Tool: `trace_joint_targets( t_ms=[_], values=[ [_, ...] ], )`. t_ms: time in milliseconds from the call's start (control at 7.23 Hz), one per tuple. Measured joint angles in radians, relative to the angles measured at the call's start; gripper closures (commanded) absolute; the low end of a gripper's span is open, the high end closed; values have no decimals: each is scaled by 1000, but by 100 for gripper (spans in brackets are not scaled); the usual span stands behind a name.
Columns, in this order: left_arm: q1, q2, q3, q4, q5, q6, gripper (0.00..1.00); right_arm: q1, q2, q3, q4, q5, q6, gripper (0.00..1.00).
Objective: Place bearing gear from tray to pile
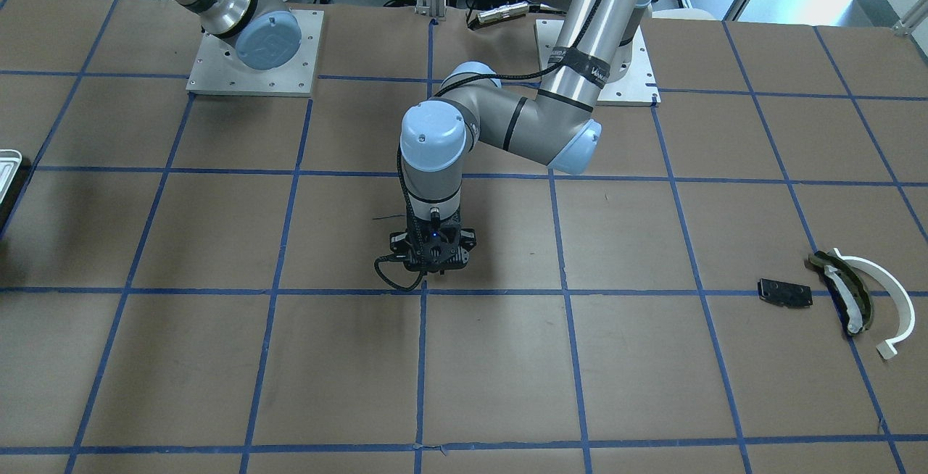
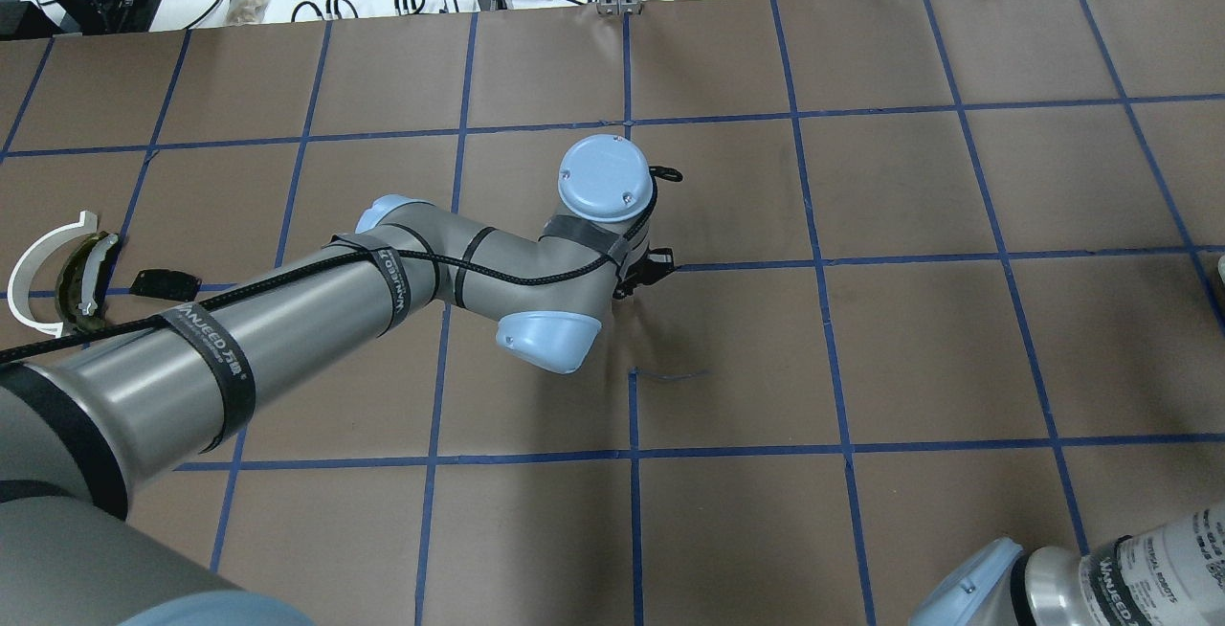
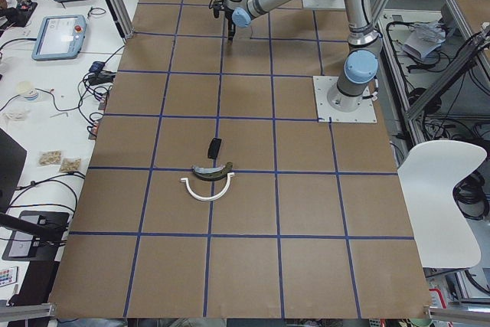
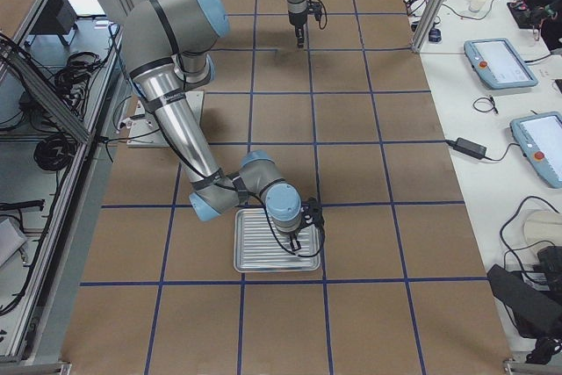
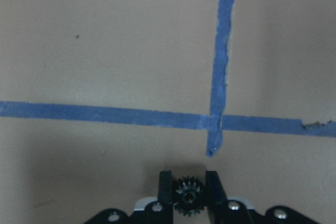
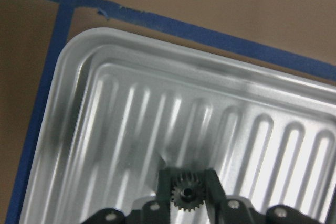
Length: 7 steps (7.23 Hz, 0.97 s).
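Left gripper (image 5: 189, 178) clamps a small dark toothed gear (image 5: 188, 199), bottom centre; right gripper (image 6: 187, 178) clamps a second gear (image 6: 184, 194) over ribbed tray (image 6: 79, 82)

Front camera: across table (image 1: 217, 358) from robot, faces its bases, steep downward look, middle distance; pile (image 1: 844, 293) at 4 o'clock, tray (image 1: 7, 166) rim at 9 o'clock.
Overhead camera: behind robot, over shoulders, looks forward and down; same pile at 9 o'clock.
Both share left arm (image 1: 500, 122) near centre.
Left-end camera: high, far, looks along table; pile central.
Right-end camera: high, far, opposite end; tray at 6 o'clock.
Left wrist camera: very close, straight down on tape cross (image 5: 214, 121).
Right wrist camera: very close, down into tray corner.
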Motion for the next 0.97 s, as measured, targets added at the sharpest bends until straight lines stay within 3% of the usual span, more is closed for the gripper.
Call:
trace_joint_targets(
  t_ms=[415, 692, 969],
  values=[
    [167, 175, 3, -147, -39, 208, 98, 11, -51, -3, 23, -3, 13, 91],
    [424, 242, -25, -237, -44, 416, 98, 65, -190, -2, 129, -22, 70, 91],
    [761, 257, -108, -247, -70, 812, 98, 154, -353, -1, 289, -61, 199, 91]
  ],
)
